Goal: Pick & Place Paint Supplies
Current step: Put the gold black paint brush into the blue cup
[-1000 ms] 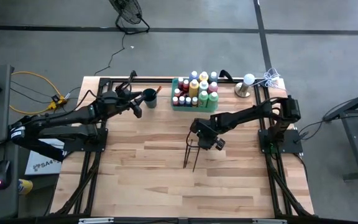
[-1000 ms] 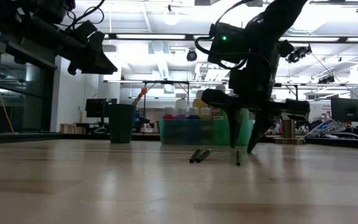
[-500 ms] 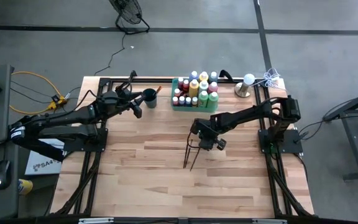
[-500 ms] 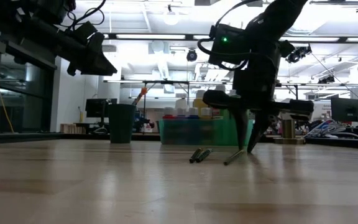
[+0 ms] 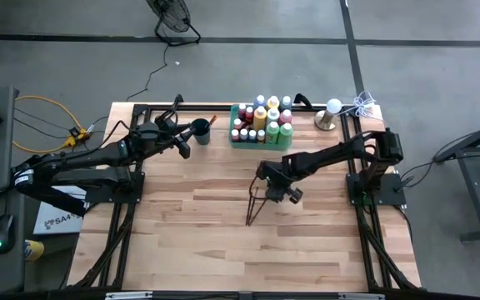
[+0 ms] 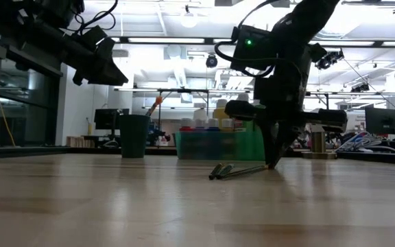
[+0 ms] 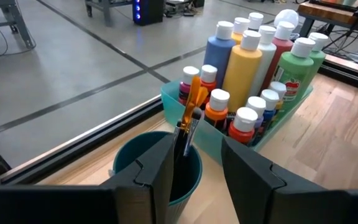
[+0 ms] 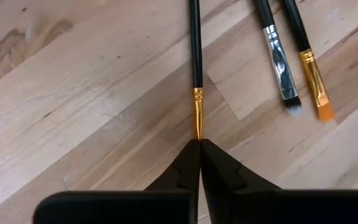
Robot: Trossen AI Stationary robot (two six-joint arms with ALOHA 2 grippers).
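Black-handled paintbrushes [image 5: 252, 207] lie mid-table in the high view, and the right gripper [image 5: 276, 194] is down at their upper ends; a second ago one brush lay apart from the others, and now it has been swung in beside them. Across the table, the left gripper [image 5: 176, 136] hangs just beside the dark round cup [image 5: 199, 131], with the green tray [image 5: 234, 125] of paint bottles [image 5: 261, 118] near it. At table height the right claw, which stood spread astride the brush a moment earlier, is now pinched together on the wood, with the brush running out from its tips at a low slant. The left wrist view shows its fingers [image 7: 154, 171] parted above the cup, which already holds brushes; nothing is between them. The right wrist view shows the fingertips [image 8: 194, 163] clenched on the bristle end of one paintbrush [image 8: 195, 53], two more brushes [image 8: 294, 59] lying near. By my reading the grasp is only just made, so lifting should come next, though so thin a pinch could slip.
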